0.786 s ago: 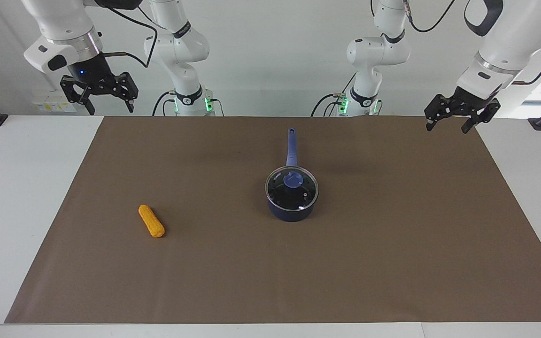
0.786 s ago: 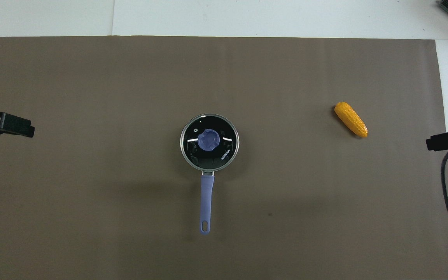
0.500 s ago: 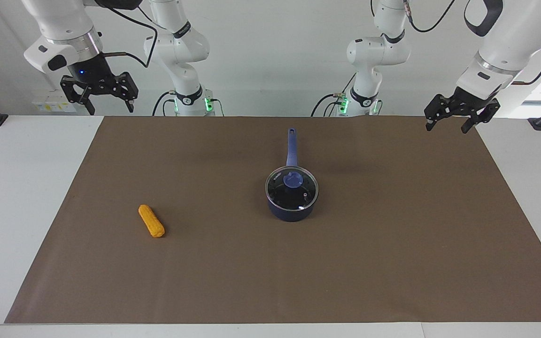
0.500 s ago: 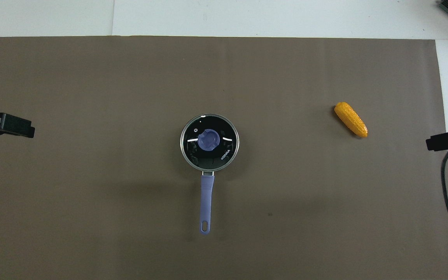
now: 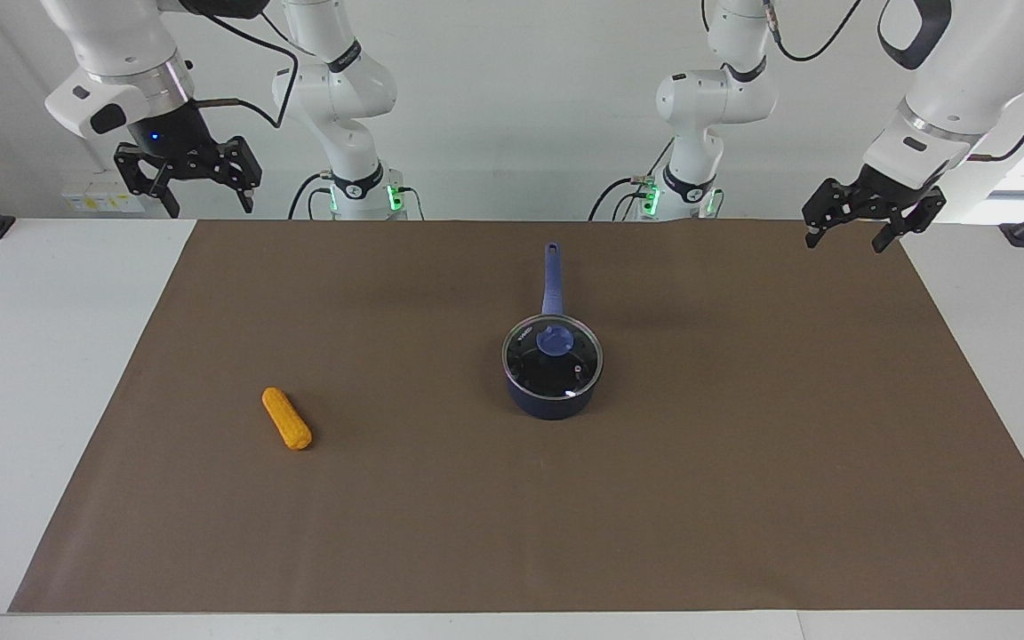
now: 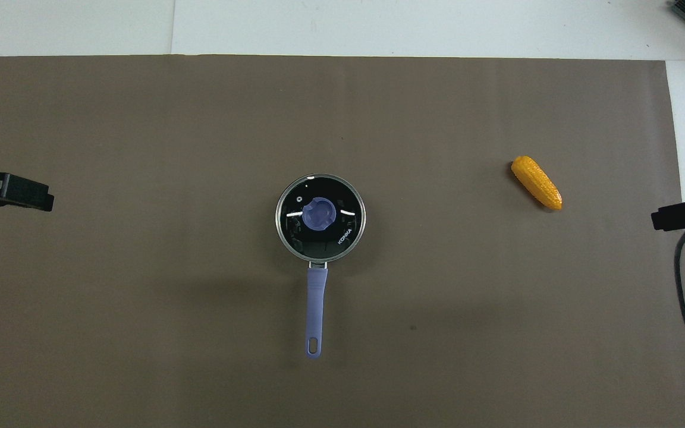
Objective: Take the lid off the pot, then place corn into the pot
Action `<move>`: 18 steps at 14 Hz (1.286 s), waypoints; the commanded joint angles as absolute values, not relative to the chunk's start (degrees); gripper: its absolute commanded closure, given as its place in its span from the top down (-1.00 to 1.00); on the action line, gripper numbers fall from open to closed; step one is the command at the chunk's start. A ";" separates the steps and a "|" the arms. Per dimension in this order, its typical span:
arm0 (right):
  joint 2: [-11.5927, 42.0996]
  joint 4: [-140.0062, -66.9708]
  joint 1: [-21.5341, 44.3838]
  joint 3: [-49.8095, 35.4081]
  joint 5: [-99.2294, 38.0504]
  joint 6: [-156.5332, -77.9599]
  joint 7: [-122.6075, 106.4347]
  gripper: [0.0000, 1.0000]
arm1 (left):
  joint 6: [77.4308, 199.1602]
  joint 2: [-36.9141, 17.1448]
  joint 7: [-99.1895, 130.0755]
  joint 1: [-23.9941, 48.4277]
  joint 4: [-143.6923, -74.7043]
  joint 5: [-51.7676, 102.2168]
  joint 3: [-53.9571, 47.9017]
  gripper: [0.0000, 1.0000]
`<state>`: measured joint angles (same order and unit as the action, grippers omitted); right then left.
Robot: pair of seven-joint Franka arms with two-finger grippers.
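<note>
Raised near the robots: left gripper [image 5: 847, 233] and right gripper [image 5: 202, 192], both spread wide, holding nothing, waiting. Farther out: pot [image 5: 553, 398] mid-mat, lid [image 5: 552, 356] on. Farthest: corn [image 5: 286, 418], toward the right arm's end.

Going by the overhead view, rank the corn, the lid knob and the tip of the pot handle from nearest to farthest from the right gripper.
From the right gripper:
1. The corn, lying toward the right arm's end of the table.
2. The lid knob, mid-table on the pot.
3. The pot handle tip, pointing at the robots; close to the knob's range.
</note>
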<state>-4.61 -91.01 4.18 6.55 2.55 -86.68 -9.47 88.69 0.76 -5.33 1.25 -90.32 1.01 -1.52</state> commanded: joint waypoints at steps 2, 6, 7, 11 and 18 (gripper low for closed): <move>-5.36 -91.49 3.96 6.50 1.67 -86.66 -10.55 1.00 | 85.00 1.23 -5.62 2.20 -90.09 0.18 -1.05 1.00; -5.36 -91.49 3.96 6.50 1.67 -86.66 -10.55 1.00 | 85.25 1.49 -5.89 2.20 -90.96 0.09 -1.05 1.00; -5.36 -91.49 3.96 6.50 1.67 -86.66 -10.55 1.00 | 85.43 1.76 -5.89 2.37 -91.23 0.09 -1.05 1.00; -5.36 -91.49 3.96 6.50 1.67 -86.66 -10.55 1.00 | 87.01 1.23 -5.63 4.65 -92.20 0.09 -1.05 1.00; -5.36 -91.49 3.96 6.50 1.67 -86.66 -10.55 1.00 | 91.92 0.70 -2.12 9.31 -95.62 0.00 -0.97 1.00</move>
<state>-4.61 -91.01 4.18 6.55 2.55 -86.68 -9.47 89.38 0.23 -4.09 7.19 -93.71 1.01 -1.64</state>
